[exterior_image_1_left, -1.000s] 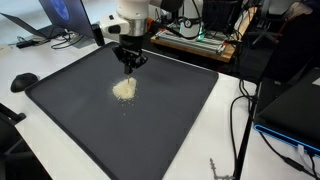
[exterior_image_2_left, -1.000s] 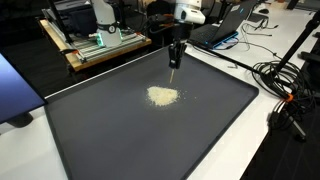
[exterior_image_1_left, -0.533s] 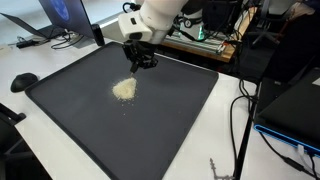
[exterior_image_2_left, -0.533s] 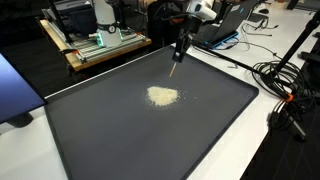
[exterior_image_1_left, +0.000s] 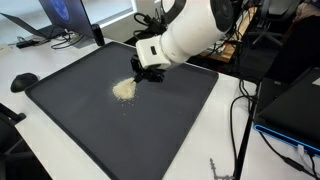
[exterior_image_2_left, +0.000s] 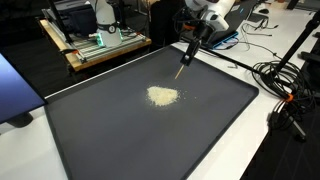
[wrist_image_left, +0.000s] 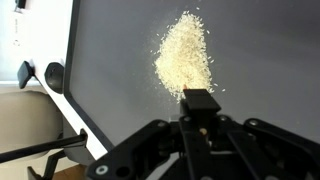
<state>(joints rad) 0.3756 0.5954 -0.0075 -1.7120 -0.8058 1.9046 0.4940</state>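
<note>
1 thin tan stick (exterior_image_2_left: 183, 66) sits clamped in the closed gripper (exterior_image_2_left: 192, 44) over the far part of 1 dark mat (exterior_image_2_left: 100, 130). Its long axis is tilted, and its lower tip points down toward 1 pile of pale grains (exterior_image_2_left: 163, 95) lying near it.

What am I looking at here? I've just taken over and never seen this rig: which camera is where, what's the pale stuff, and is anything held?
This is a single white robot arm working over a large dark tray on a white table. Two pictures come from cameras standing outside the robot, looking at the tray from different places. The third comes from a camera on the wrist, looking past the jaws. A small pile of pale grains lies on the tray; they look like rice. The jaws are shut on a thin stick-like tool, tilted, with its lower end close to the pile.
</note>
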